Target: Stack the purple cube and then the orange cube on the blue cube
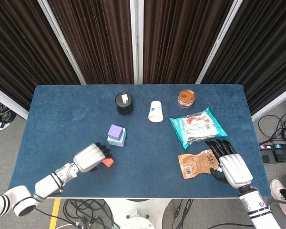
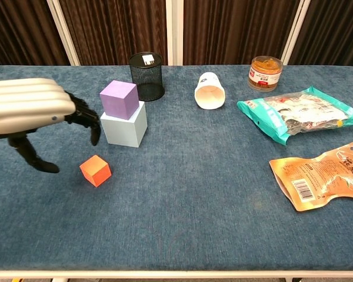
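The purple cube (image 1: 115, 130) (image 2: 119, 98) sits on top of the pale blue cube (image 1: 117, 140) (image 2: 125, 127) near the table's middle left. The small orange cube (image 1: 107, 162) (image 2: 95, 170) lies on the cloth in front of that stack. My left hand (image 1: 91, 157) (image 2: 34, 110) hovers just left of and above the orange cube, fingers spread and curved downward, holding nothing. My right hand (image 1: 229, 162) rests open at the front right, fingers on the edge of an orange snack packet (image 1: 196, 163) (image 2: 321, 176).
A black mesh cup (image 1: 124, 103) (image 2: 147, 76) stands behind the stack. A white paper cup (image 1: 155, 111) (image 2: 210, 90) lies on its side, with a jar (image 1: 186, 98) (image 2: 265, 73) and a teal snack bag (image 1: 197, 126) (image 2: 300, 114) to the right.
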Available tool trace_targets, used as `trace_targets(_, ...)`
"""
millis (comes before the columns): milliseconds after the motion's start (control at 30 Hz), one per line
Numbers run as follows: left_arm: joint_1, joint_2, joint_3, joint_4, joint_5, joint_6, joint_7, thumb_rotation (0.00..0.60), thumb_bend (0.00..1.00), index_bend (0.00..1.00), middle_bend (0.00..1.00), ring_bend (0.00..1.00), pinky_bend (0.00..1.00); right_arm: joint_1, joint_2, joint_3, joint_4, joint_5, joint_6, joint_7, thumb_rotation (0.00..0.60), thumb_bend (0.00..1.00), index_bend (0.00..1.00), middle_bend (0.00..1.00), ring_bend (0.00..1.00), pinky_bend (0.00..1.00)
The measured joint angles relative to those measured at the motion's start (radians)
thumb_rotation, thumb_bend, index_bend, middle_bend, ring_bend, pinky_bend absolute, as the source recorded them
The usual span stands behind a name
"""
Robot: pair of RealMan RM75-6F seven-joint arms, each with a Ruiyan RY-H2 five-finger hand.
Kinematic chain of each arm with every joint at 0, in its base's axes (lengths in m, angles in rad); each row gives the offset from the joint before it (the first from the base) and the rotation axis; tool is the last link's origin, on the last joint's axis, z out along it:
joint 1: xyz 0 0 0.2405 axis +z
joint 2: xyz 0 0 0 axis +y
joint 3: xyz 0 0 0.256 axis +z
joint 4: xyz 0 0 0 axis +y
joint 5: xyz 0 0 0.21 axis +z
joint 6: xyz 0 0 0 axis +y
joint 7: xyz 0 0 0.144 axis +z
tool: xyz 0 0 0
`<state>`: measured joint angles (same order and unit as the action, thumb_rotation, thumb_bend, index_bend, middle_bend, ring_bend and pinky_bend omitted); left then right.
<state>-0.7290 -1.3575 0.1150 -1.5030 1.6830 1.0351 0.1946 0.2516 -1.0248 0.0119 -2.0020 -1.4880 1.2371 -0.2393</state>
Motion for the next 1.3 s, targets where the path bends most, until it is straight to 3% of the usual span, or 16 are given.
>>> trace_targets(667, -0.03, -0.157, -0.021, 0.213, 0.02, -0.055, -0.024, 0.6, 0.17, 0.46, 0.47, 0.37, 0.45, 0.004, 0.009, 0.004, 0.004, 0.005, -0.002, 0.024, 0.6, 0.29, 0.0, 0.09, 0.0, 0.0)
trace_targets(1300, -0.018, -0.187, -0.01, 0.266, 0.017, -0.054, -0.058, 0.6, 0.2, 0.5, 0.47, 0.38, 0.45, 0.007, 0.012, 0.005, 0.002, 0.009, -0.004, 0.029, 0.6, 0.29, 0.0, 0.09, 0.0, 0.0)
